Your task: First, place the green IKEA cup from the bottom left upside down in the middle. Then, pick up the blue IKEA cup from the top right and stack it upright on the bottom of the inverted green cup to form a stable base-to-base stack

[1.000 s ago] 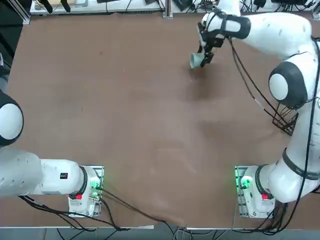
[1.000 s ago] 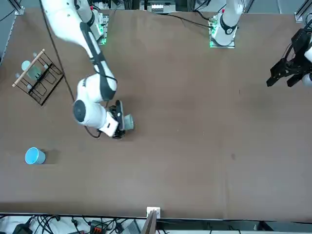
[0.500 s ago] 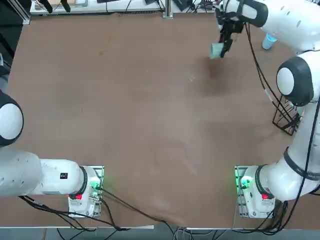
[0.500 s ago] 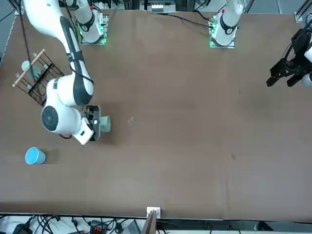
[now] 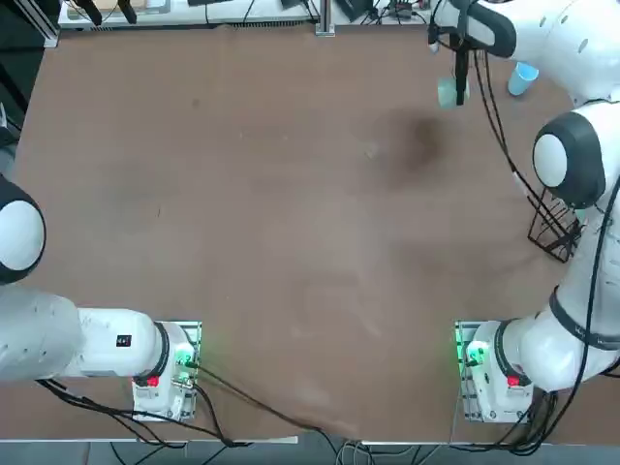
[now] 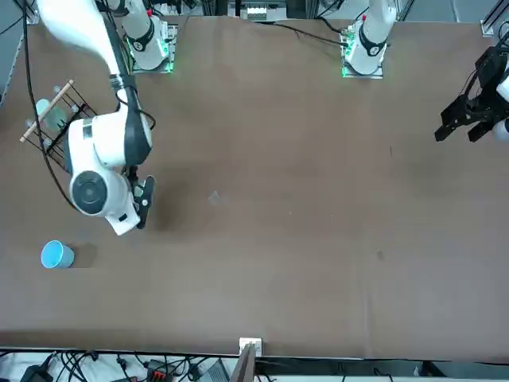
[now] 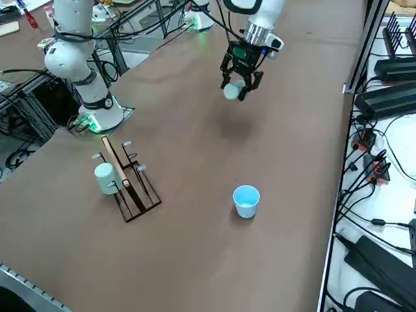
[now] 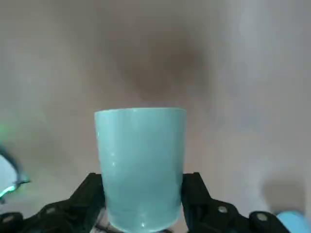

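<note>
The pale green cup (image 8: 141, 160) is held off the table between the fingers of my right gripper (image 8: 143, 204), which is shut on its narrow end. In the top view the gripper (image 5: 455, 85) and green cup (image 5: 449, 93) hang near the table's far right corner, their shadow below them on the tabletop. The side view shows the green cup (image 7: 232, 91) under the gripper (image 7: 238, 82). The blue cup (image 5: 523, 77) stands upright on the table just to the right of the gripper, mouth up (image 7: 246, 200), and it also shows in the front view (image 6: 56, 255).
A black wire rack (image 7: 130, 185) with a wooden bar stands at the table's right edge, carrying another pale cup (image 7: 105, 178). The rack (image 5: 552, 228) lies nearer the arm's base than the blue cup. Cables and equipment line the table's far edge.
My right arm has swung to the right along the far side of the table with the green cup, and it now hangs close to the blue cup. The wrist has turned on the way.
</note>
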`<state>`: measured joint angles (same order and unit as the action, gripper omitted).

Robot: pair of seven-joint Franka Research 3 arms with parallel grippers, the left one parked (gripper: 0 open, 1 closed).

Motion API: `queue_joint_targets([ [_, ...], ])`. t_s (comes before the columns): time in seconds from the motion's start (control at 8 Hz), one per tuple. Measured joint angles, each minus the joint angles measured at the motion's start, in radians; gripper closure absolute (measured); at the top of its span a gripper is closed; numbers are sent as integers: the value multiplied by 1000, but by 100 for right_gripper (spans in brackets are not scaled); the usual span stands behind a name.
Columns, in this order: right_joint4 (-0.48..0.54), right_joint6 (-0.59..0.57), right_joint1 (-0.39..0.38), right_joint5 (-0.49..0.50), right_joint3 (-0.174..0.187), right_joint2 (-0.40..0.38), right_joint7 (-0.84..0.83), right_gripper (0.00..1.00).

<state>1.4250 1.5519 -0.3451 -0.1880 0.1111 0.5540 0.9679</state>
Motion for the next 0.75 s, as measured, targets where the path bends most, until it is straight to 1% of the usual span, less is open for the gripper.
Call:
queue_joint_targets([
  [0.25, 6, -77, -7, -81, 0, 34, -196, 13],
  [0.5, 16, -138, -13, -103, 0, 81, -394, 13],
  [0.75, 22, -158, -26, -124, 0, 140, -469, 13],
])
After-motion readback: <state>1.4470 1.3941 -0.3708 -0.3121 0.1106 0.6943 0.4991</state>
